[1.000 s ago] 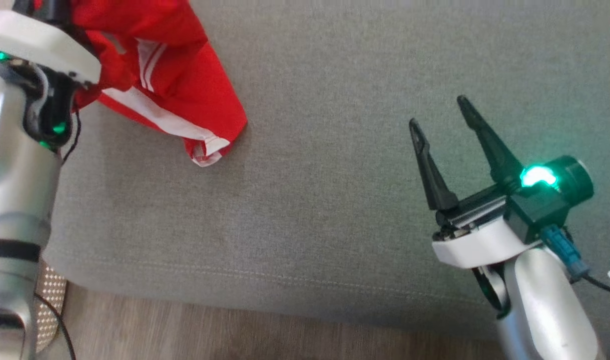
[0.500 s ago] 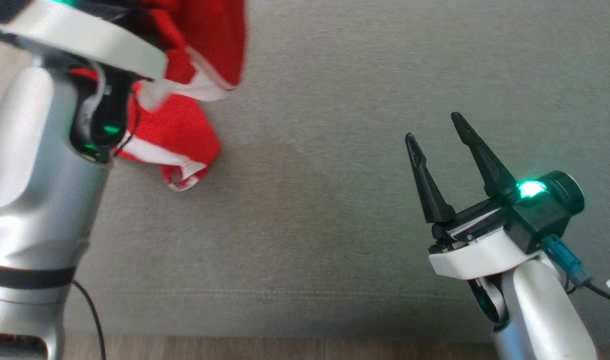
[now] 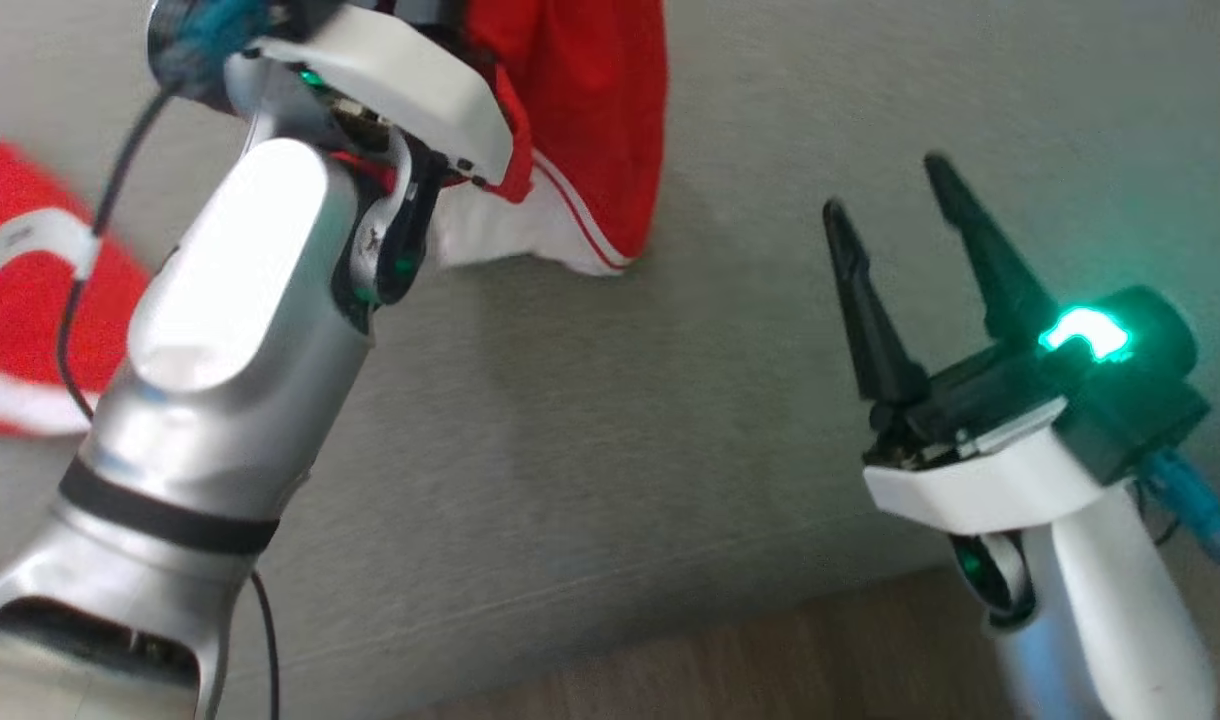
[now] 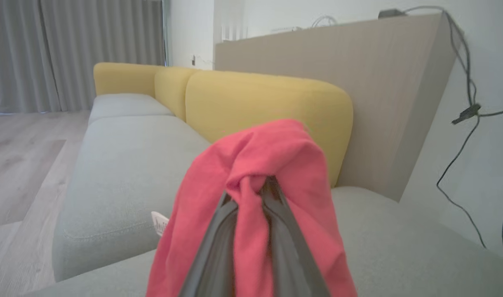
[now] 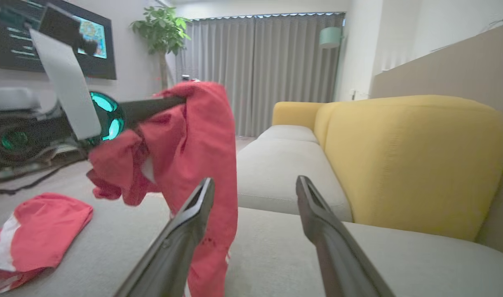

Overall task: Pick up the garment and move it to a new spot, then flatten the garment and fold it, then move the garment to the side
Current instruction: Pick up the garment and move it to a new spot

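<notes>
The right gripper (image 3: pixel 885 187) is nearest to the head camera, at the lower right. Its two dark fingers stand wide apart with nothing between them, above the grey sofa seat (image 3: pixel 670 450).

The left gripper (image 4: pixel 266 181) is closed on the garment (image 5: pixel 193 136) and holds it in the air above the seat. The fingers pinch a bunched part near the top of the cloth.

From this pinch the garment hangs down, so its long axis is close to vertical in the right wrist view. The lower end goes behind a finger of the right gripper there, and I cannot tell if it touches the seat.

The garment is red, soft and wrinkled. The head view shows what the wrist views do not show well: a white band and a thin white stripe at its hem. The left wrist view shows the cloth draped over the fingertips.

A second red cloth (image 5: pixel 41 222) with white trim lies flat on the seat, on the robot's left and well apart from the held one.

Behind the seat is the yellow backrest (image 5: pixel 408 156), and farther away the grey curtains (image 5: pixel 268 70) and a green plant (image 5: pixel 161 29).
</notes>
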### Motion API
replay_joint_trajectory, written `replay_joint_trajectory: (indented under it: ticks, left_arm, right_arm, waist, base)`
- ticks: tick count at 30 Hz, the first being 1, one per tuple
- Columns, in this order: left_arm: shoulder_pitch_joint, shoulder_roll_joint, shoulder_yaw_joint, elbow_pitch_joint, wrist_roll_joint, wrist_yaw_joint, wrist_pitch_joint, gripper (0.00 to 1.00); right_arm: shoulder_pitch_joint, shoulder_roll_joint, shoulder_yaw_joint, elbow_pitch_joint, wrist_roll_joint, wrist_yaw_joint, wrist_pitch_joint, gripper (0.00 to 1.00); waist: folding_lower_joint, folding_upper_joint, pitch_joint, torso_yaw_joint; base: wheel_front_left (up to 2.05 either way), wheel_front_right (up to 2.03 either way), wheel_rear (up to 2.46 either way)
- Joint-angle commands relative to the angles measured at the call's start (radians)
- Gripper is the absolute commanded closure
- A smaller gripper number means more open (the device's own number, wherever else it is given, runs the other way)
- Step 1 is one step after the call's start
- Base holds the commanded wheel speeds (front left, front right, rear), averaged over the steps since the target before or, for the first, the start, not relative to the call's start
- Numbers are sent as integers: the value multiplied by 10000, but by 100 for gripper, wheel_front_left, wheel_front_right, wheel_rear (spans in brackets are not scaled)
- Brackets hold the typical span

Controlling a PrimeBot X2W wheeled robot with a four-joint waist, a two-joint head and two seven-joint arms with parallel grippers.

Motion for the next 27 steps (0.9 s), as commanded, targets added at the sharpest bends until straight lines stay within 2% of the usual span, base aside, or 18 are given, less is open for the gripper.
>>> replay_joint_trajectory:
  ticks: [1,4,8,10,13,17,20,24,27]
  left_arm:
    - [-763,69,226,234,217,93,-177,100]
    - [-1153,-270,36,1226,418,149,-403,100]
    - [-1519,-662,-195,2159,566,186,-592,100]
    - [-1703,-934,-597,2605,631,-63,-582,0]
    - [-1812,-1200,-1039,2904,373,-427,-677,0]
    - [-1812,-1275,-1536,2850,-124,-711,-867,0]
    - [-1814,-1281,-1767,2659,-461,-615,-1085,0]
    - [-1722,-1243,-1609,2552,-497,-342,-1436,0]
    - [-1249,-838,-1272,2349,-428,-189,-1577,0]
  right_arm:
    - [-342,63,224,-512,179,-2,-63,0]
    - [-439,63,247,-739,408,-2,-63,0]
    - [-474,63,264,-866,620,-2,-63,0]
    - [-463,63,229,-903,716,-2,-63,0]
    - [-427,63,151,-911,785,-2,-63,0]
    - [-378,63,73,-861,781,-2,-63,0]
    - [-361,63,67,-850,715,-2,-63,0]
    - [-298,63,13,-814,441,-2,-63,0]
    - [-213,63,-112,-756,158,-2,-63,0]
  waist:
    - [0,0,710,-1236]
    - [0,0,1035,-1872]
    - [0,0,1274,-2388]
    - [0,0,1369,-2597]
    - [0,0,1378,-2709]
    - [0,0,1198,-2566]
    - [0,0,1001,-2196]
    - [0,0,636,-1422]
    - [0,0,271,-747]
  base:
    - [0,0,0]
    - [0,0,0]
    - [0,0,0]
    - [0,0,0]
    - [0,0,0]
    - [0,0,0]
    - [0,0,0]
    - [0,0,0]
    - [0,0,0]
